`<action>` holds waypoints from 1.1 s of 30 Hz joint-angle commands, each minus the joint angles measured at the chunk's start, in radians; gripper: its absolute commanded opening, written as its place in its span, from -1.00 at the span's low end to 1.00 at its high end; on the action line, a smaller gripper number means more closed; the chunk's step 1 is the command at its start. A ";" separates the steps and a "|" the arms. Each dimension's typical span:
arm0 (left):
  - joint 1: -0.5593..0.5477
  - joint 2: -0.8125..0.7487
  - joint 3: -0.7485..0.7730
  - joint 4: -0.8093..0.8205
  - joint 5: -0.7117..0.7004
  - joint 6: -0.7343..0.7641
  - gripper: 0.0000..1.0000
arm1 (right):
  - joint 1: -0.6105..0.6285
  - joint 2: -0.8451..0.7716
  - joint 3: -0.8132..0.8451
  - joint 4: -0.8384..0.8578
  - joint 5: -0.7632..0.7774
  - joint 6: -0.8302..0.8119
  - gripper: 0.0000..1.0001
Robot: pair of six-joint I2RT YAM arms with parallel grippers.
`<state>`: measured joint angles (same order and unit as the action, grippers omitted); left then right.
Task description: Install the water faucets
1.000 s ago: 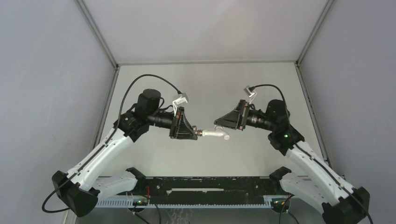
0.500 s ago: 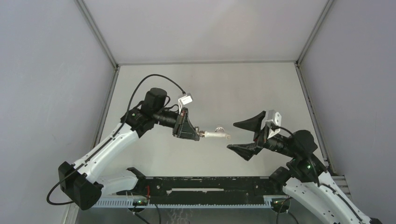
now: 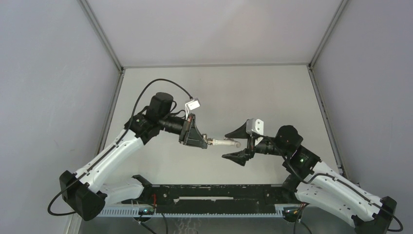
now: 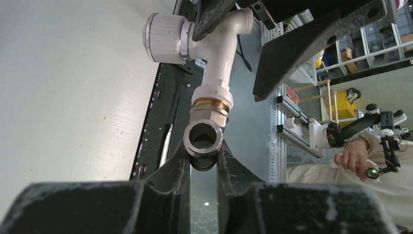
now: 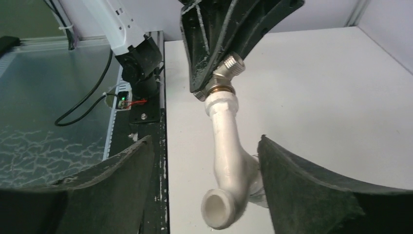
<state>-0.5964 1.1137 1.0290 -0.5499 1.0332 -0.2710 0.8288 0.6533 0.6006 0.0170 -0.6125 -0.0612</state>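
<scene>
- Swinging back in from the near right, the right gripper (image 3: pixel 224 146) had come to bracket the free end of the tap (image 3: pixel 226 142) over mid-table. A second earlier it sat farther off, facing the left gripper (image 3: pixel 205 141) from the right.
- Clamped shut on the fitting (image 3: pixel 211 141), the left gripper had barely shifted. It kept the fitting and the tap joined to it pointing right, both held clear above the table (image 3: pixel 219 87).
- Seen from the right wrist, the right jaws stood open, one on the far side of the tap (image 5: pixel 226 146) and one on the near side. A clear gap showed on the near side, while contact on the far side could not be told.
- Seen from the left wrist, both fingers (image 4: pixel 175 170) pinched the fitting (image 4: pixel 203 139) beside its open mouth, with the tap (image 4: pixel 214 53) beyond.
- By this showing the two pieces were already mated, and the right arm looked to be lining up a grasp on the tap, probably to turn or tighten it.
- Reaching forward and to the right, the left arm held its forearm roughly level. The right arm came in low from the near right, elbow bent.
</scene>
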 commanded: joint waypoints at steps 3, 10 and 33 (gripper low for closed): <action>-0.001 -0.042 0.094 0.036 0.061 -0.011 -1.00 | 0.012 0.014 0.004 0.046 0.085 -0.042 0.12; -0.001 -0.055 0.088 0.037 0.064 0.010 -1.00 | 0.013 0.055 0.002 0.041 0.054 0.030 -0.77; -0.003 -0.079 0.037 0.097 -0.071 0.052 -1.00 | -0.087 0.164 0.007 0.160 -0.123 0.587 -1.00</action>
<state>-0.5972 1.0779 1.0290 -0.5285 1.0576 -0.2646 0.8143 0.7650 0.5938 0.0345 -0.5800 0.2272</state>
